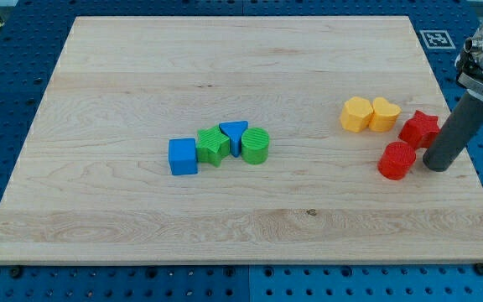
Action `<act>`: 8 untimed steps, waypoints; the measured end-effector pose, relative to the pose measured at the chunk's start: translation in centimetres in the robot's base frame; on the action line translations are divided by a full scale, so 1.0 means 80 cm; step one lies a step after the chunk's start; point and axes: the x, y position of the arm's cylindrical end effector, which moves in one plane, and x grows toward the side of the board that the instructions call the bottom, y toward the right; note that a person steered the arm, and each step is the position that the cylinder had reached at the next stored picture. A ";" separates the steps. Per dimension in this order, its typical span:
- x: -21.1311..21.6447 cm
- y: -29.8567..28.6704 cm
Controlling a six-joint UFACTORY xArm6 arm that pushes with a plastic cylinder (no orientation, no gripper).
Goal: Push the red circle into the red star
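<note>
The red circle lies on the wooden board at the view's right. The red star sits just above and to the right of it, with a very small gap or light contact between them. My tip rests on the board just to the right of the red circle and below the red star. The dark rod rises from it toward the view's upper right.
A yellow hexagon and a yellow heart sit side by side left of the red star. Mid-board is a cluster: blue cube, green star, blue triangle, green circle. The board's right edge is close to my tip.
</note>
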 end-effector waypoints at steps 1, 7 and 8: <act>-0.022 0.000; 0.085 -0.070; 0.057 -0.104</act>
